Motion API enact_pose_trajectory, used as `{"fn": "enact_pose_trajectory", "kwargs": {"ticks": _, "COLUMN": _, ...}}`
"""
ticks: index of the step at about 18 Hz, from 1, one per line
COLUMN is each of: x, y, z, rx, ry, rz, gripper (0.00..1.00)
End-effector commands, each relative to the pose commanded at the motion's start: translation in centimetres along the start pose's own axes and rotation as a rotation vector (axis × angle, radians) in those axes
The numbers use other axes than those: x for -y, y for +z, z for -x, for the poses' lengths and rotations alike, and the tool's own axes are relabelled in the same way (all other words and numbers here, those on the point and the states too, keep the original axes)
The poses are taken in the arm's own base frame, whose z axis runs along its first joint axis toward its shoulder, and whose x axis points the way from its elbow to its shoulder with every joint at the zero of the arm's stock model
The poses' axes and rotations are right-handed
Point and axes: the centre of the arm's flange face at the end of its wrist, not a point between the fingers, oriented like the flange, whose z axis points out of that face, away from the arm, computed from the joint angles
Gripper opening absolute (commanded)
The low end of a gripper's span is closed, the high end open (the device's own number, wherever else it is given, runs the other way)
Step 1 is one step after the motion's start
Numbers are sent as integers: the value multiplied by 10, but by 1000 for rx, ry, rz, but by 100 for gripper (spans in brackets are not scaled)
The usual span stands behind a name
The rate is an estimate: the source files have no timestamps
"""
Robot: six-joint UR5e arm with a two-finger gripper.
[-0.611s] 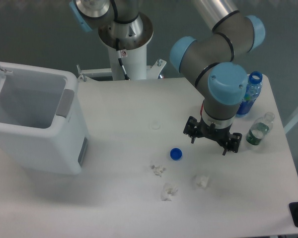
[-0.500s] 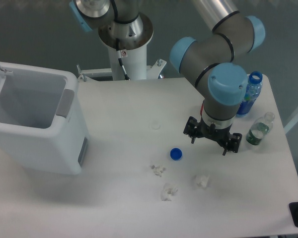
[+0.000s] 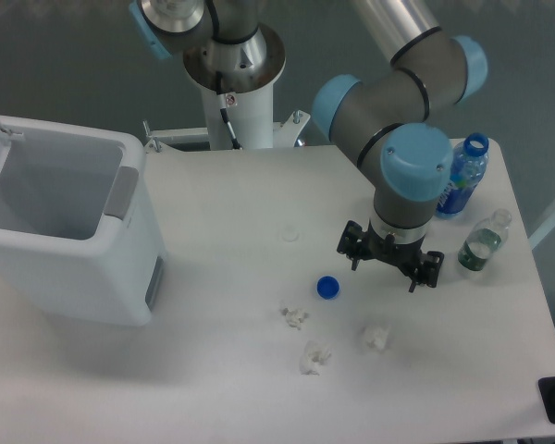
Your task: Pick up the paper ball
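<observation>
The paper ball (image 3: 376, 338) is a small compact wad of crumpled white paper lying on the white table (image 3: 231, 213) near the front right. My gripper (image 3: 385, 274) hangs above the table, up and slightly right of the ball, not touching it. Its jaws are open and empty, spread left to right.
A blue bottle cap (image 3: 328, 288) lies left of the gripper. A small flat paper scrap (image 3: 294, 318) and a looser ragged wad (image 3: 314, 356) lie left of the ball. A white bin (image 3: 65, 231) stands at the left. Two bottles (image 3: 462, 176) (image 3: 482, 241) stand at the right edge.
The gripper and arm have shifted slightly to the left. The paper pieces and cap have not moved.
</observation>
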Motion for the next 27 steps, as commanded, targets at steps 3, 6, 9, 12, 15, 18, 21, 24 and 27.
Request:
{"fn": "enact_pose_trajectory", "kwargs": {"ticks": 3, "x": 2, "y": 2, "z": -1, "rx": -6, "ry": -64, "rz": -6, "gripper": 100}}
{"fn": "enact_pose_trajectory", "kwargs": {"ticks": 6, "x": 13, "y": 19, "z": -7, "rx": -26, "ry": -144, "rz": 8, "gripper": 100}}
{"fn": "enact_pose_trajectory", "kwargs": {"ticks": 9, "x": 24, "y": 41, "z": -3, "rx": -34, "ry": -149, "rz": 13, "gripper": 100}}
{"fn": "enact_pose_trajectory", "kwargs": {"ticks": 12, "x": 30, "y": 53, "z": 5, "rx": -16, "ry": -147, "rz": -1, "gripper": 96}}
{"fn": "enact_pose_trajectory", "kwargs": {"ticks": 15, "x": 35, "y": 70, "z": 17, "rx": -22, "ry": -150, "rz": 6, "gripper": 80}}
{"fn": "enact_pose_trajectory", "kwargs": {"ticks": 18, "x": 36, "y": 80, "z": 27, "rx": -17, "ry": -155, "rz": 5, "gripper": 70}}
{"fn": "enact_pose_trajectory", "kwargs": {"ticks": 21, "x": 40, "y": 94, "z": 34, "rx": -24, "ry": -156, "rz": 11, "gripper": 66}}
{"fn": "enact_pose_trajectory", "kwargs": {"ticks": 24, "x": 39, "y": 99, "z": 39, "rx": -24, "ry": -158, "rz": 11, "gripper": 60}}
{"fn": "enact_pose_trajectory", "kwargs": {"ticks": 27, "x": 36, "y": 107, "z": 44, "rx": -17, "ry": -164, "rz": 10, "gripper": 55}}
